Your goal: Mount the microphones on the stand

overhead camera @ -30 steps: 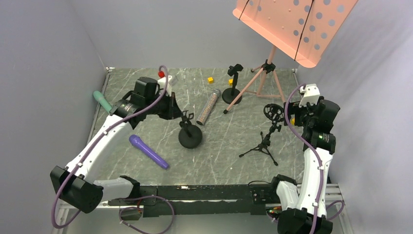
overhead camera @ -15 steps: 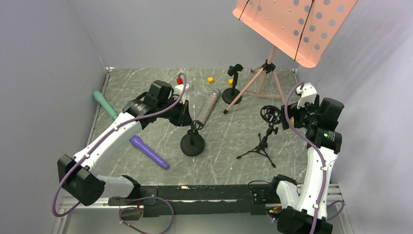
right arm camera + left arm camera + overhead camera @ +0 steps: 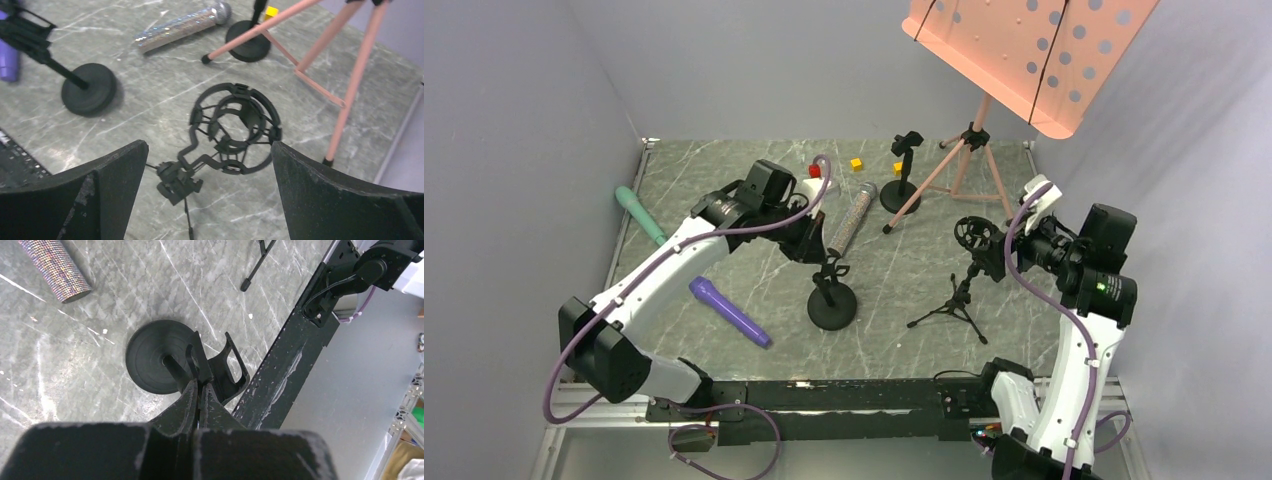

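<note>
My left gripper (image 3: 820,254) is shut on the clip of a black round-base mic stand (image 3: 833,306); its closed fingers (image 3: 190,395) pinch the clip at the top of the pole. My right gripper (image 3: 1008,250) is open beside a black tripod stand (image 3: 954,300). The stand's ring-shaped shock mount (image 3: 235,127) shows between the two spread fingers (image 3: 107,175), untouched. The glittery microphone (image 3: 851,218) lies mid-table, the purple one (image 3: 729,311) near the front left and the teal one (image 3: 636,212) by the left wall.
A second round-base stand with a clip (image 3: 902,190) stands at the back. Beside it is a pink music stand (image 3: 1034,50) whose tripod legs (image 3: 969,165) spread over the back right. Small yellow cubes (image 3: 856,164) and a red one (image 3: 814,171) lie at the back.
My left gripper has carried the round-base stand to the right and nearer the front edge. My right gripper has swung left toward the shock mount, and the tripod stand has shifted slightly left.
</note>
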You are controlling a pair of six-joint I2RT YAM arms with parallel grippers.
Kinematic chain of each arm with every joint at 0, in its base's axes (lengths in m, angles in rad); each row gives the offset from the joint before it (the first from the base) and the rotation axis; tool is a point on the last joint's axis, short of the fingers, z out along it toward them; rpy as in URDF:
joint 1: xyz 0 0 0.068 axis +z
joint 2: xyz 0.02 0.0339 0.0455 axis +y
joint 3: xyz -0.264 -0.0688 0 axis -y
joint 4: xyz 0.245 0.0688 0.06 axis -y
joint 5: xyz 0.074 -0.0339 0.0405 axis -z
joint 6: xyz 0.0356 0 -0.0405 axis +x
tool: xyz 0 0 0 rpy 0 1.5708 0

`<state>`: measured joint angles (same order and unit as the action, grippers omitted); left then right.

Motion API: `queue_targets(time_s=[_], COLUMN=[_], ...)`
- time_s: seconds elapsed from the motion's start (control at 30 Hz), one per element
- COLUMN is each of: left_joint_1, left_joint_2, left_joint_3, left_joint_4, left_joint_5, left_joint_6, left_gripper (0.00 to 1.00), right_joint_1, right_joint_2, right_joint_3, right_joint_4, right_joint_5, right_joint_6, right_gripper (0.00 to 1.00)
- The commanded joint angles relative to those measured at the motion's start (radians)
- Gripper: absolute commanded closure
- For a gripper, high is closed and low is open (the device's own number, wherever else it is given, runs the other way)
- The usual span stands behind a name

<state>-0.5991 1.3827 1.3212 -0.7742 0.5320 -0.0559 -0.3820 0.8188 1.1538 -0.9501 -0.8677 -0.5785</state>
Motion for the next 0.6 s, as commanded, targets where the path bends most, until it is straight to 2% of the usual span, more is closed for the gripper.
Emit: queue_targets(time_s=[0.0,0.13,0.3,0.37,0.5,0.57], left_joint_1=[-0.008,-0.018,-0.031,-0.030,-0.029,-0.029], left_joint_2=[0.027,0.061,0.087,0.095,0.077,0.049], left_joint_3=[0.097,0.138,0.164,0.171,0.172,0.160], left_joint_4=[-0.052,-0.061,-0.072,-0.080,-0.065,-0.033], left_joint_5=[0.090,0.108,0.108,0.083,0.003,-0.038], left_joint_6=[0.044,0.044,0.044,0.040,-0.003,-0.033], left_gripper=[1.00,1.00,0.99,0.87,0.55,0.34], right_joint_1=[0.025,0.109,0.292,0.356,0.479,0.538], right_joint_2=[0.014,0.049,0.060,0.078,0.112,0.118], right_joint_3=[0.071,0.084,0.074,0.070,0.039,0.017], right_joint_4=[-0.107,-0.131,-0.040,-0.023,-0.041,-0.035], right_joint_5=[-0.178,-0.228,-0.183,-0.194,-0.264,-0.277], right_joint_6=[-0.137,-0.167,-0.109,-0.109,-0.235,-0.276], right_gripper=[0.01,0.01,0.01,0.01,0.01,0.00])
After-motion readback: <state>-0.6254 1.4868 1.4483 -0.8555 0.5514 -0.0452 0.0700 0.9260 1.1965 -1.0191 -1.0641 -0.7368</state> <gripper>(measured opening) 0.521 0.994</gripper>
